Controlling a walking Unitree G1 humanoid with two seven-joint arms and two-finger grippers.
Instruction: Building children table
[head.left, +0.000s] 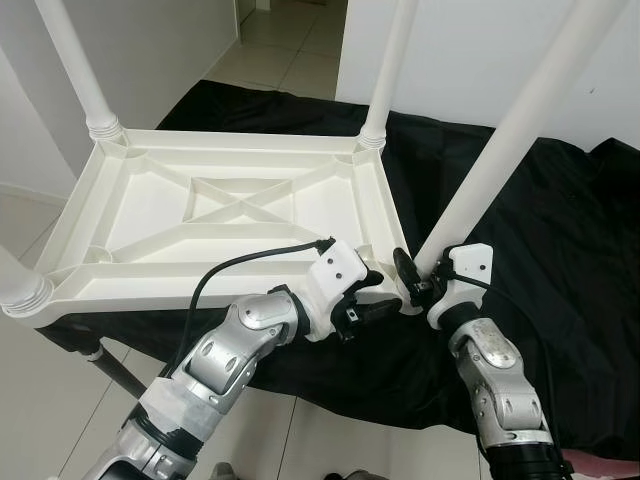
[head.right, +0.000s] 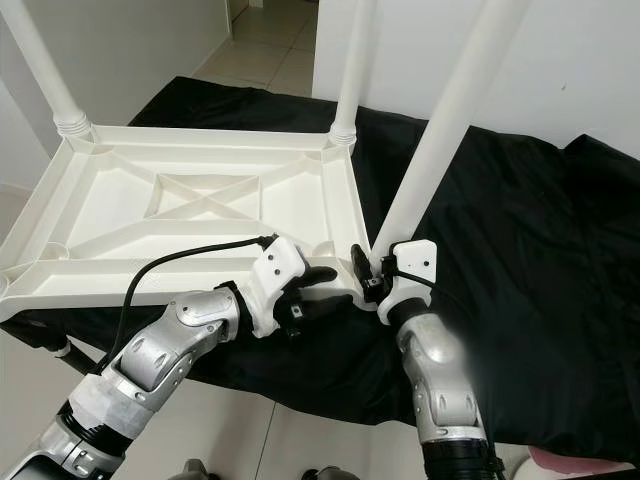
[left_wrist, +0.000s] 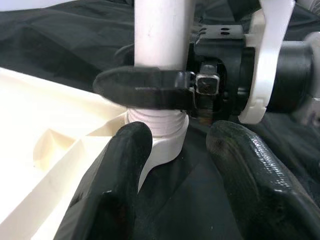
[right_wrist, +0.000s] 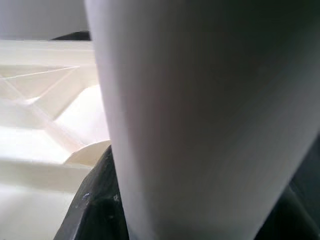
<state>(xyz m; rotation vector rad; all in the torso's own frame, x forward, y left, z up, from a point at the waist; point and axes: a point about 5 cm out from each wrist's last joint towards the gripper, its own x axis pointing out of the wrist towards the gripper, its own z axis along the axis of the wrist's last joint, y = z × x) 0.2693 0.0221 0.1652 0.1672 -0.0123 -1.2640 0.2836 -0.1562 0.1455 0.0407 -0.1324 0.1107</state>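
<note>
Right claw (head.left: 415, 280) clamps one of four legs (head.left: 500, 150) on the upturned tabletop (head.left: 230, 215); left claw (head.left: 385, 305) gapes apart.

From my station the table leg (head.left: 520, 120) runs off the top edge, its threaded foot sits hidden behind the right gripper (head.left: 412, 278), and the near-left leg (head.left: 22, 290) is cropped, possibly seated.
</note>
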